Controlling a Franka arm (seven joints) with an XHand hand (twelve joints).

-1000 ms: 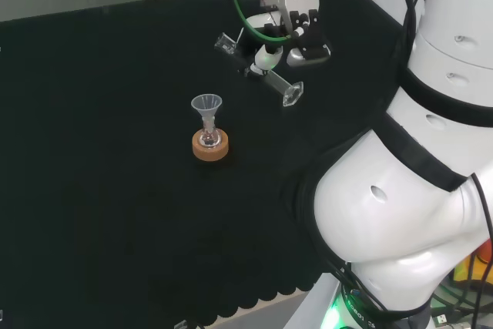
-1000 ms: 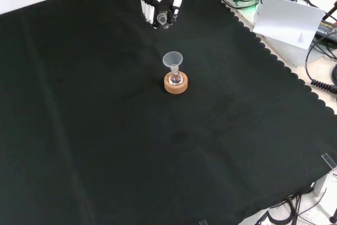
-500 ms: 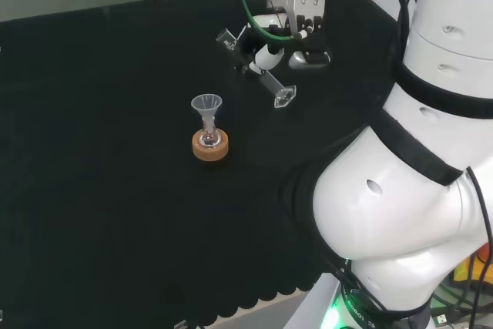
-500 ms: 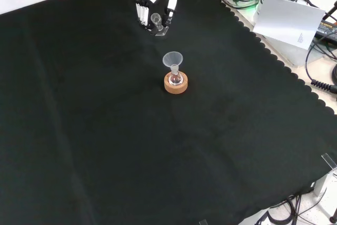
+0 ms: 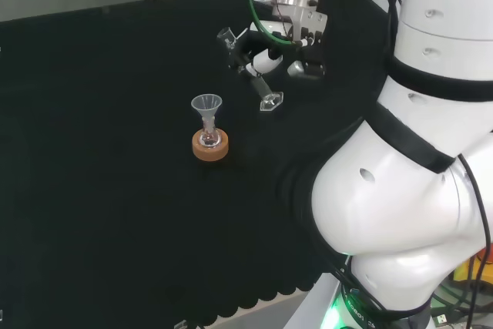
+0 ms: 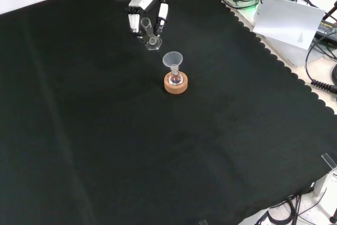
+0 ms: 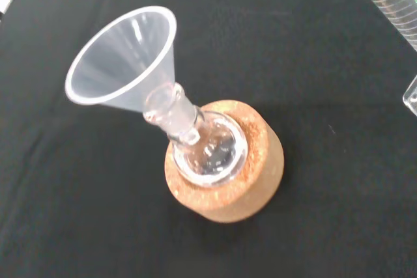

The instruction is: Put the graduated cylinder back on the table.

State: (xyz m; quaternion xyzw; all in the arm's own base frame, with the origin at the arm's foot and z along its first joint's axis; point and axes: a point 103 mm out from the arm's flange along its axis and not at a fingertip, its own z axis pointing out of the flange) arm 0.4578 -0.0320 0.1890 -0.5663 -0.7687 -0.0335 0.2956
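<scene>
A: Where's the graduated cylinder (image 5: 250, 72)?

B: In the hand (image 5: 289, 48), fingers (image 6: 162, 15) curled round its middle. It's tilted, base low and mouth high. In the head view it hangs beyond and right of the cork ring (image 5: 209, 146).

A: Set down yet?

B: Not by my reading. The base is still well clear of the surface (image 6: 95, 130).

A: And the rest?

B: The flask (image 7: 207, 150) sits on the cork ring, the funnel (image 7: 127, 60) in its neck, apart from the cylinder.

A: What's left?

B: Likely righting it, seating the base, then letting go.
</scene>
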